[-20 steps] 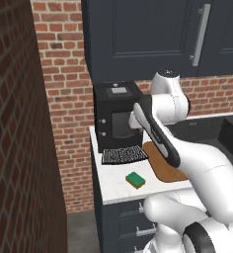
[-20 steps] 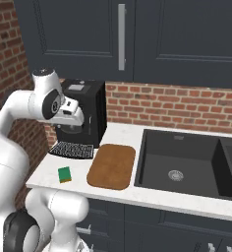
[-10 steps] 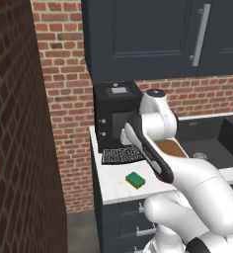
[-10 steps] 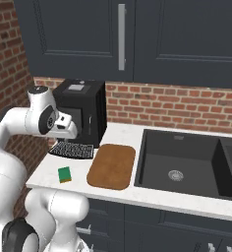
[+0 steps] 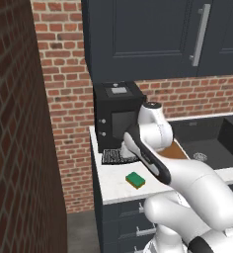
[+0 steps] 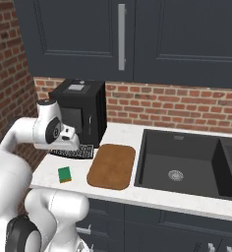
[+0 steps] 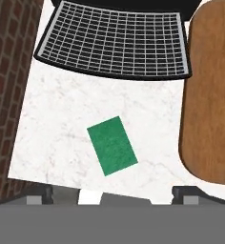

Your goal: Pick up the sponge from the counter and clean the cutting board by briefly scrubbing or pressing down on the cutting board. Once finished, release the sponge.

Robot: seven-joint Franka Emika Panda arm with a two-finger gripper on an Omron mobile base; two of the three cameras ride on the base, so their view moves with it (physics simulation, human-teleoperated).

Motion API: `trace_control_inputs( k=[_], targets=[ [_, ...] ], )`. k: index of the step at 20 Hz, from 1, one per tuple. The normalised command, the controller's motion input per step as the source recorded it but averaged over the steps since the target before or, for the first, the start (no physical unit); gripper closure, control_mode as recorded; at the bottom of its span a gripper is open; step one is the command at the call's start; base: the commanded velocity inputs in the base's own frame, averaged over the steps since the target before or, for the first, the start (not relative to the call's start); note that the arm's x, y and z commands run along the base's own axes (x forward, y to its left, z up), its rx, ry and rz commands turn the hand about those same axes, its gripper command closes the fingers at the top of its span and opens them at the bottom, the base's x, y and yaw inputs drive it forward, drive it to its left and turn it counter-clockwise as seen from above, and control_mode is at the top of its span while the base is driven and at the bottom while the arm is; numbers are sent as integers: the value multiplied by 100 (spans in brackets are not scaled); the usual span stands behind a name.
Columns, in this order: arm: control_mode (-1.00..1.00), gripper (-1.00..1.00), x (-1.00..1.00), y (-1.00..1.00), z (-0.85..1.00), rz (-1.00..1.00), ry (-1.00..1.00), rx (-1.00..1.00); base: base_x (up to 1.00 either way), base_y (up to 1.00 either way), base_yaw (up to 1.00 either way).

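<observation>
From the left base view, we see that the arm has swung down and leftward over the past second: its elbow now sits lower in front of the coffee machine (image 5: pixel 116 114), and the forearm reaches out over the front left part of the surface (image 5: pixel 111 187). The sponge (image 5: pixel 135 180) lies untouched there, near the front edge, with the black ribbed mat (image 5: pixel 114 156) behind it. We judge this as the approach to the pick-up, nothing yet grasped.

In the right base view, the same swing shows: the wrist has dropped from beside the machine to just above the mat (image 6: pixel 74 151). The sponge (image 6: pixel 64 173) sits toward the front left corner of the surface, apart from the cutting board (image 6: pixel 112 166), which lies flat between it and the sink (image 6: pixel 187 167). The board has not been touched, so the scrubbing is all still ahead.

In the hand view, we look straight down. The fingers (image 7: pixel 40 193) stand wide apart, dark tips at the bottom edge, holding nothing; they have opened slightly further in the last second. The sponge (image 7: pixel 112 145) lies between them and a little ahead, a small flat green rectangle turned askew to the surface's edges, with the brown board (image 7: pixel 209 95) off to one side. We would expect a turn of the wrist to be needed to match that skew.
</observation>
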Motion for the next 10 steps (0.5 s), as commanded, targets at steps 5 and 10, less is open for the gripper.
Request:
trace_control_inputs(
  k=[5,10],
  targets=[
    [-100,-100,0,1,-50,7,18,-4,0,0,0],
    [-100,-100,0,3,-53,8,12,-7,0,0,0]
  ],
)
